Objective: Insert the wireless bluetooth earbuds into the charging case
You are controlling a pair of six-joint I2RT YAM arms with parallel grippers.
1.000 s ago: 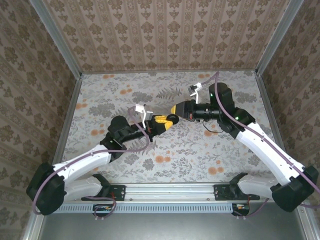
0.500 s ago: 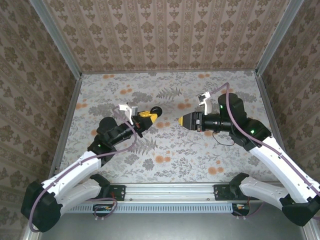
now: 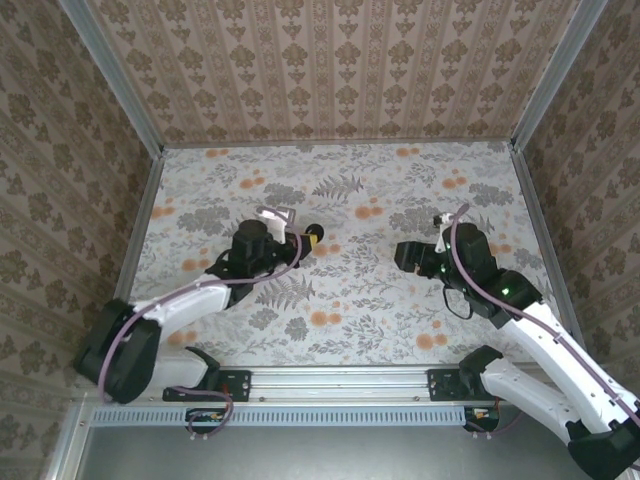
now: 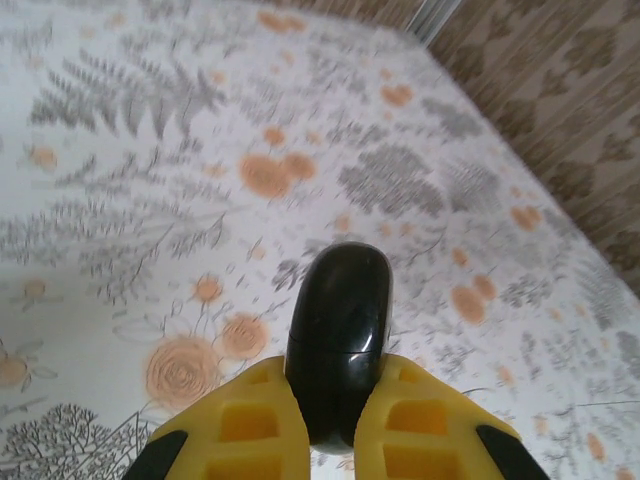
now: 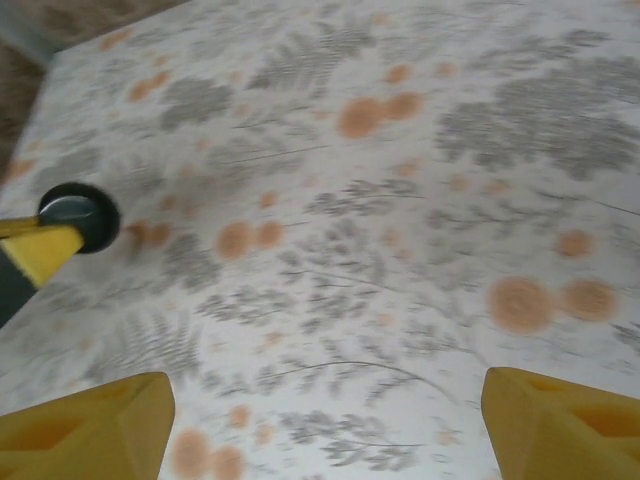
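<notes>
The left gripper (image 4: 335, 378) pinches the black charging case (image 4: 340, 320) by its sides, over the flowery table (image 3: 400, 190). The right gripper (image 5: 320, 395) is spread wide, well apart from it.

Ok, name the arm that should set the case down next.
Left. The left fingers are shut on the black case, while the right fingers stand open, empty and well apart from it across the table.

Floral-print table cover (image 3: 360, 290), grey leaves, orange blooms; damask-patterned walls (image 3: 340, 70) around; metal rail (image 3: 340, 378) along near edge.
</notes>
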